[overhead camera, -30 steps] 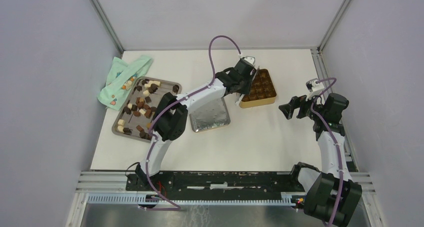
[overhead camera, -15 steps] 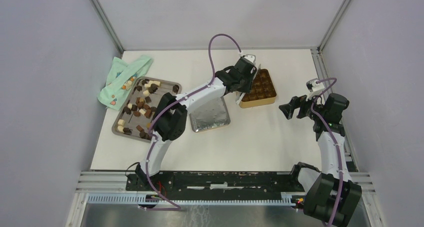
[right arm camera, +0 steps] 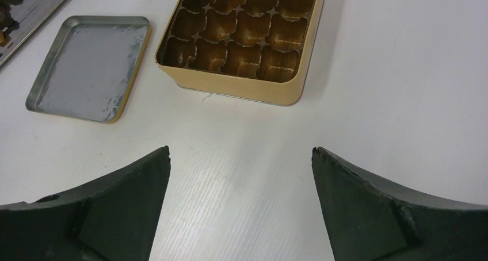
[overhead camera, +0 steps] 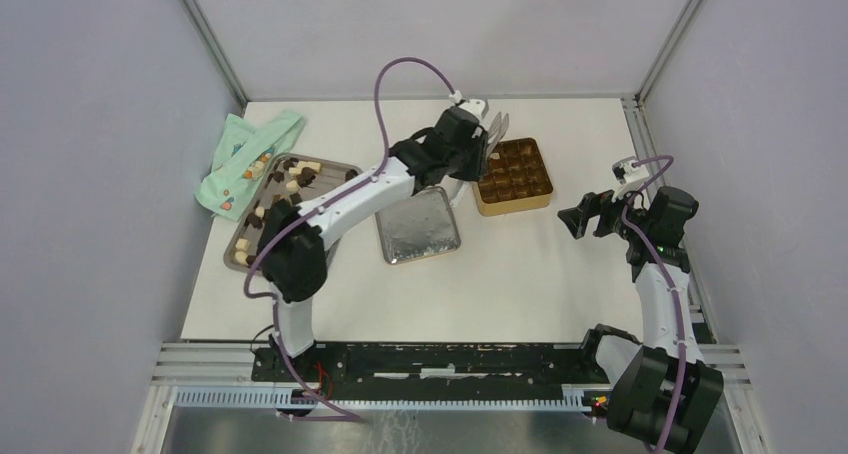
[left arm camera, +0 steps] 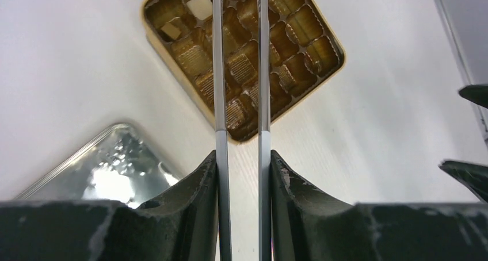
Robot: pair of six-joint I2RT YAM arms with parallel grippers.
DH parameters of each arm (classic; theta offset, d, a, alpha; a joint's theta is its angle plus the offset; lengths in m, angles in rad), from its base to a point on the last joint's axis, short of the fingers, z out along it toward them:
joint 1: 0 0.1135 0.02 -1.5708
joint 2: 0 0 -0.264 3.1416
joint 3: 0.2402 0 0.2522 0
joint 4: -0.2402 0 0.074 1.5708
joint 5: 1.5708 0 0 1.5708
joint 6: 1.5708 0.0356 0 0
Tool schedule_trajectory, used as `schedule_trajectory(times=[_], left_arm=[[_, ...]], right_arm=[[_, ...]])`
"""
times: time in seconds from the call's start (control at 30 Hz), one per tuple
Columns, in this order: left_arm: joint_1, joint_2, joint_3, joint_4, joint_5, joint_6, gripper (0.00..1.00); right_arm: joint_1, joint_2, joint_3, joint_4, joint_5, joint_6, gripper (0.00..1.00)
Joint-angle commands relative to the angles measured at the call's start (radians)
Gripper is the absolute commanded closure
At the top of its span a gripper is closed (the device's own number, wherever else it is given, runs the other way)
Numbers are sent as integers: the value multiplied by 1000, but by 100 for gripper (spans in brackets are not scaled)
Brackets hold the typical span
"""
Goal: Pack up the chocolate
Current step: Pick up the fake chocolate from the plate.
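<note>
The left gripper (left arm camera: 243, 157) is clamped on the long tweezers (left arm camera: 218, 71). Their two blades stand slightly apart with nothing between them, as far as the wrist view shows (the tips run off its top). Over the last second this arm has mainly risen, with the tweezers still at the gold tin's edge. Two pale pieces (left arm camera: 201, 7) sit in neighbouring compartments, with a reddish-brown one beside them, and the others in view look empty. I read that as one drop done and a trip back beginning, since most of the chocolate (overhead camera: 282, 206) lies on the tray (overhead camera: 232, 250). The lid (overhead camera: 418, 226) lies between tray and tin, just beside the tin's wall, so the blades should pass high there. The right gripper (overhead camera: 578, 219), jaws wide apart and empty, has not moved. It hangs well apart from the tin, over bare table (overhead camera: 520, 274).
</note>
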Motion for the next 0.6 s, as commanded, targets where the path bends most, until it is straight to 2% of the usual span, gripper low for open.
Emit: schedule_trajectory(times=[0.0, 0.13, 0.3, 0.43, 0.57], left_arm=[[48, -217, -124, 38, 26, -56, 61], [100, -369, -277, -2, 43, -70, 61], [227, -533, -424, -95, 120, -109, 62], [355, -612, -475, -213, 168, -93, 62], [479, -648, -487, -359, 152, -38, 61]], right_arm=[[-7, -16, -6, 27, -3, -10, 2], [-7, -13, -11, 34, -3, -8, 2], [-7, -7, -11, 38, -4, -7, 2], [-8, -5, -12, 39, -7, -5, 2], [-6, -8, -18, 44, -8, -2, 2]])
